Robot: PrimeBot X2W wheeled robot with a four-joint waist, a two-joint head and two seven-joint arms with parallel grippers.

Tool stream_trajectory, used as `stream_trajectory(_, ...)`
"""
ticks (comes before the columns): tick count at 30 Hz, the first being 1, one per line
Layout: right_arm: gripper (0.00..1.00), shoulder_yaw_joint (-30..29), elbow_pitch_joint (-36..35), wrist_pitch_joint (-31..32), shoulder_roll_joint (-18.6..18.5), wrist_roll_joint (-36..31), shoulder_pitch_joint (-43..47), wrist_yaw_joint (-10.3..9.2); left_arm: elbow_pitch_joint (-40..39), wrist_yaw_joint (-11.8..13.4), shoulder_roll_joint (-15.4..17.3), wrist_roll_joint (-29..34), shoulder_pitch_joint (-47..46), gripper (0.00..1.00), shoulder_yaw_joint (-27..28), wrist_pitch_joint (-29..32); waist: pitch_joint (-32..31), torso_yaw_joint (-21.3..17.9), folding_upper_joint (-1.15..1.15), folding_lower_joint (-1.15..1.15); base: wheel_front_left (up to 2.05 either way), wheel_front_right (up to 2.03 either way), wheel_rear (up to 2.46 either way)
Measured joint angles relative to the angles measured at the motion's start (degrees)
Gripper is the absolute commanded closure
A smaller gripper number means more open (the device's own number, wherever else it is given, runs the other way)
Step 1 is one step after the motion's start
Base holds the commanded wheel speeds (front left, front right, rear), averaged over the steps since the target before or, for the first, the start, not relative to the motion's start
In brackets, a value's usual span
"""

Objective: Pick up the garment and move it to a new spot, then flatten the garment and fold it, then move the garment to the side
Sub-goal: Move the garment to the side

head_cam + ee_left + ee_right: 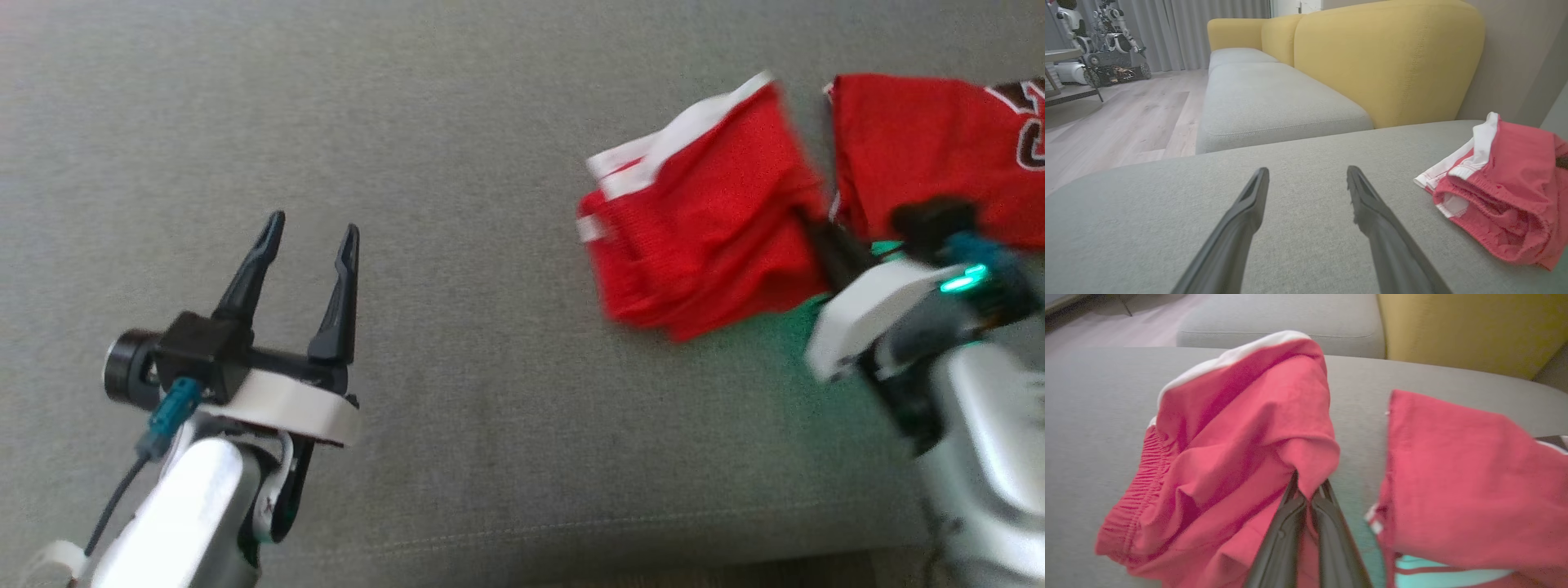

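Right pincer (pixel 1308 486) clamps the crumpled red white-trimmed fabric shorts (pixel 702 237) on the grey fabric sofa cushion (pixel 457 367); left pincer (pixel 314 224) hangs apart, well aside.

No complete text can be read. On the red jersey (pixel 922 147), at the right edge of the head view, dark characters (pixel 1030 122) outlined in white are printed; they are cut off by the frame and cannot be identified. No characters are legible on the red shorts (pixel 710 237).

left gripper (pixel 314 224) spread wide, right gripper (pixel 1308 488) pinched closed
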Motion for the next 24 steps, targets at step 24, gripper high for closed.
stream_trajectory(24, 1.00, -27.8, 16.0, -0.8, -7.3, -2.1, -12.9, 0.00, -0.8, -1.3, 0.8, 0.5, -4.1, 0.00, -1.5, 0.5, 5.9, -1.2, 0.00, 0.00, 0.00, 0.00, 0.00)
